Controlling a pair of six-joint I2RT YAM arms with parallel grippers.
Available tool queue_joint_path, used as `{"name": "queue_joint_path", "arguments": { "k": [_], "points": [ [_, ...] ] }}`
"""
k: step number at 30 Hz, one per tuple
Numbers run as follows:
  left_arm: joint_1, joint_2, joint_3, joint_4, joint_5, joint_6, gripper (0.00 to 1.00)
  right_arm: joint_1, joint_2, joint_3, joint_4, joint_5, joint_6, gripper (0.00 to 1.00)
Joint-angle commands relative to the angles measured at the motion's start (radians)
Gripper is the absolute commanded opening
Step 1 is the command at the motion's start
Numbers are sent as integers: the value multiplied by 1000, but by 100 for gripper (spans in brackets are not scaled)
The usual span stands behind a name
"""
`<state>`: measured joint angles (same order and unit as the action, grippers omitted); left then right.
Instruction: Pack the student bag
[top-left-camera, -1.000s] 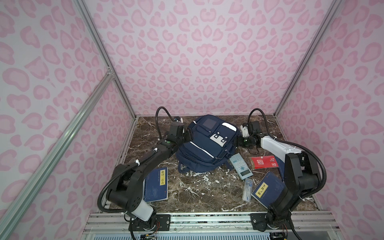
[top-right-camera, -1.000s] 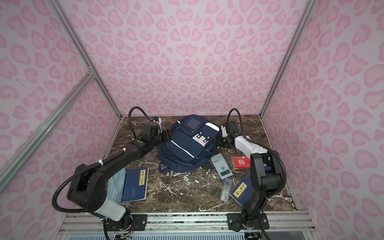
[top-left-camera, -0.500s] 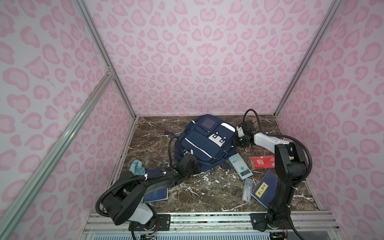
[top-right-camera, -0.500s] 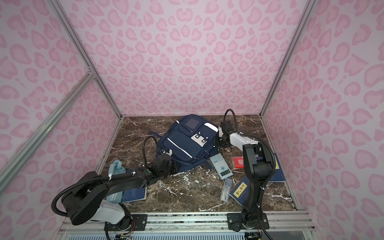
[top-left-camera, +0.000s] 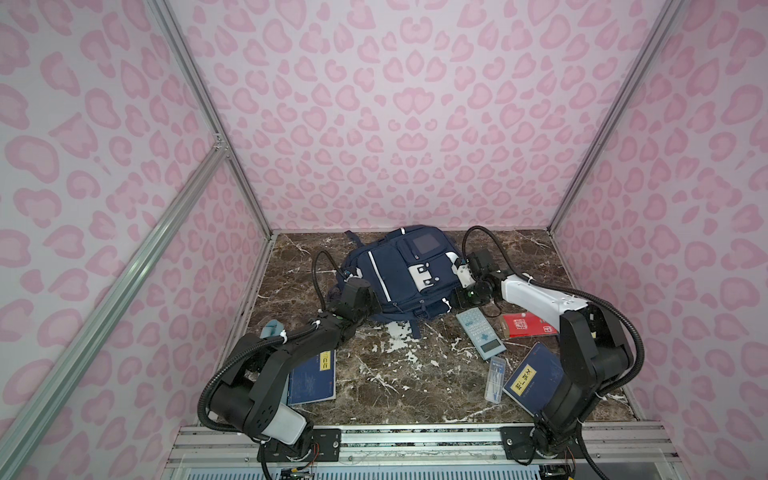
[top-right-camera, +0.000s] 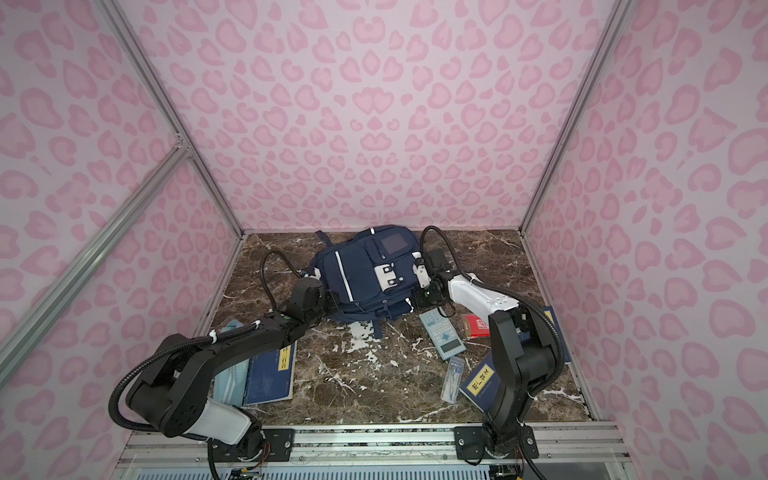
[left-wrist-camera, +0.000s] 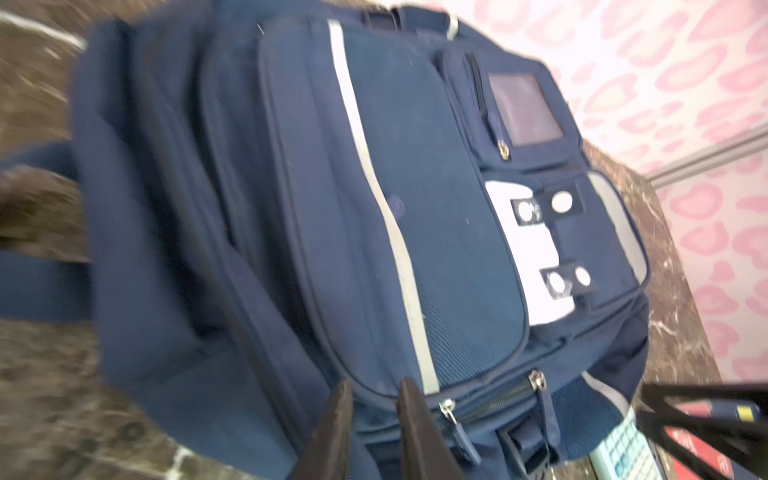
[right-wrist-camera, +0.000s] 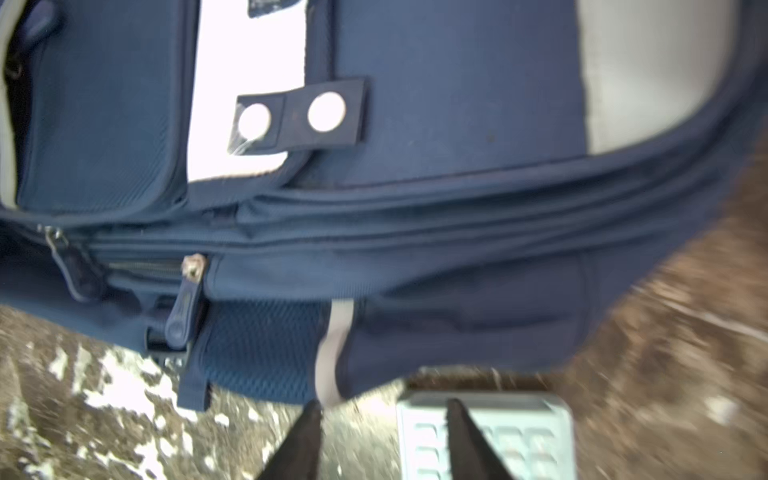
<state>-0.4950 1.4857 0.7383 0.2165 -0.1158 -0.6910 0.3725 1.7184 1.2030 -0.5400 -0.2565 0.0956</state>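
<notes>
The large navy fabric backpack (top-left-camera: 401, 274) is laid at the back of the marble table (top-left-camera: 395, 382); the flat teal calculator (top-left-camera: 481, 337) is placed before its right corner.

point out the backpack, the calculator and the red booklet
backpack (top-left-camera: 401, 278), in a top view, front pocket panel
calculator (top-left-camera: 481, 336), in a top view, keypad
red booklet (top-left-camera: 525, 326), in a top view, cover middle

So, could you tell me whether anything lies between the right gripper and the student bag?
Nothing visible: only bare tabletop separates the right gripper from the student bag. The calculator lies below the gripper, not ahead.
</notes>
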Motion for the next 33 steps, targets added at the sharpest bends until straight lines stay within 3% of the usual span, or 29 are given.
{"name": "queue_joint_path", "arguments": {
  "k": [1, 2, 4, 6, 8, 9, 13, 16, 23, 33],
  "points": [
    [1, -72, -17, -13, 25, 30, 31, 42, -80, -22, 34, 149, -145, 63],
    [-1, -103, -30, -18, 37, 29, 35, 60, -113, -41, 81, 171, -193, 67],
    [-2, -186, -62, -20, 67, 23, 77, 93, -188, -123, 251, 162, -357, 79],
    [-6, -272, -106, -20, 103, 19, 99, 118, -231, -241, 437, 124, -508, 100],
    [-8, -356, -146, -68, 134, 21, 98, 147, -231, -294, 491, 45, -766, 96],
    [-8, -393, -163, -88, 146, 20, 98, 161, -217, -298, 488, 53, -836, 94],
    [-9, -502, -261, -85, 231, -10, 98, 165, -80, -178, 325, 96, -931, 84],
    [-21, -535, -322, -37, 270, -43, 99, 167, 17, -106, 268, 113, -960, 76],
    [-52, -524, -371, 17, 239, -54, 93, 184, 155, -43, 283, 117, -1022, 71],
    [-91, -413, -384, 65, 190, -77, 89, 197, 52, -55, 154, 70, -995, 83]
  ]
}}
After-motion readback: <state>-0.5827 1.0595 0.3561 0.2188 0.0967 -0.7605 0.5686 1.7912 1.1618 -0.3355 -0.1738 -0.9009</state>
